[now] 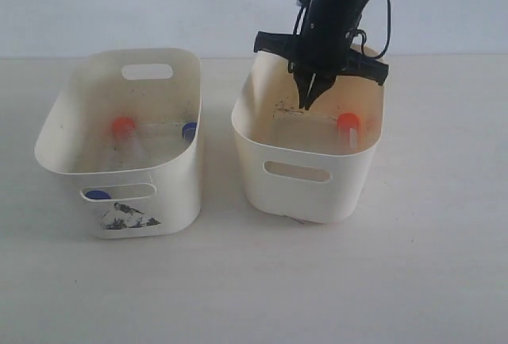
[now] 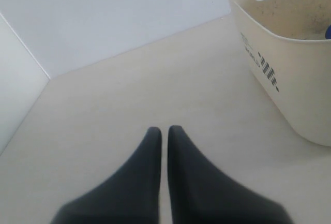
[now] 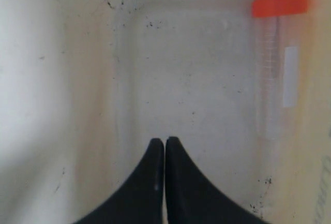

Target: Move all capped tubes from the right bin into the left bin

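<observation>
Jaws pressed together on nothing, the right claw (image 1: 308,104) hangs tips-down inside the right bin (image 1: 302,197), over the far part of its stained floor. Just to one side and clear of the tips lies the last tube (image 1: 348,128) in that bin, orange-capped and flat along the wall farthest from the other bin. The right wrist view shows that tube (image 3: 276,63) stretched beside the wall, with bare floor between it and the claw (image 3: 165,141). The black arm (image 1: 341,10) drops steeply from the top of the exterior view, its wrist set so the claw points almost straight down over the bin's far half. Across a narrow strip of bench (image 1: 429,264), the left bin (image 1: 178,193) holds three tubes. An orange tube (image 1: 123,128) sits near the middle, a blue tube (image 1: 189,130) against the wall nearest the right bin, and a second blue tube (image 1: 98,195) shows its cap through the front handle slot (image 1: 119,191). By that count, three of the four are across and one is left. To take it, the claw would likely have to open and shift sideways toward the wall. The left claw (image 2: 161,131), likewise closed and empty, hovers over bare bench and does not appear in the exterior view.
</observation>
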